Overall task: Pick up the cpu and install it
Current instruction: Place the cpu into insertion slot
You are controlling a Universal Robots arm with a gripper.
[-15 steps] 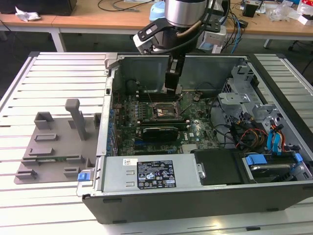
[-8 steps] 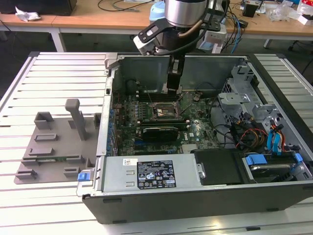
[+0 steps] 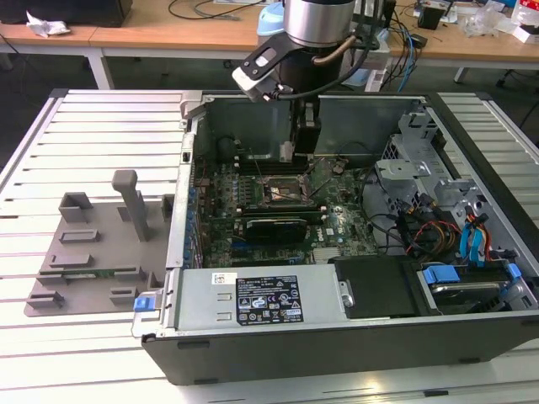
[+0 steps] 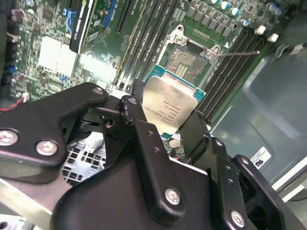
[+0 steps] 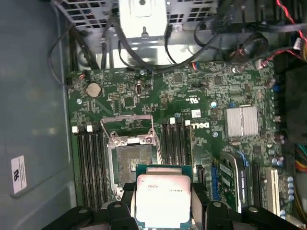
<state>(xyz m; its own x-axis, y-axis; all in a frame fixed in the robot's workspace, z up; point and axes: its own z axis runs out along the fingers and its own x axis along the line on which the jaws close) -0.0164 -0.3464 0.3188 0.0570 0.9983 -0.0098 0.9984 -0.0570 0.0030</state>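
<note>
The gripper [image 5: 163, 211] grips the cpu [image 5: 162, 194] by two opposite edges. The cpu is a flat square chip with a pale silver-grey metal top, faint print and a green rim, held between the fingers [image 5: 126, 201] near the open socket [image 5: 130, 160] on the motherboard [image 5: 216, 96], not touching it.

We identify the cpu [image 5: 163, 199] as a small, flat, square chip. Its pale silver-grey metal lid carries faint print and sits on a green substrate, which shows as a thin border in both wrist views. The cpu is clamped at two opposite edges by the gripper [image 5: 163, 203], lid facing the cameras. It is not seated, and the socket [image 5: 132, 160] stands open and bare. In the exterior view, we place the held chip at 12 o'clock of the socket.
</note>
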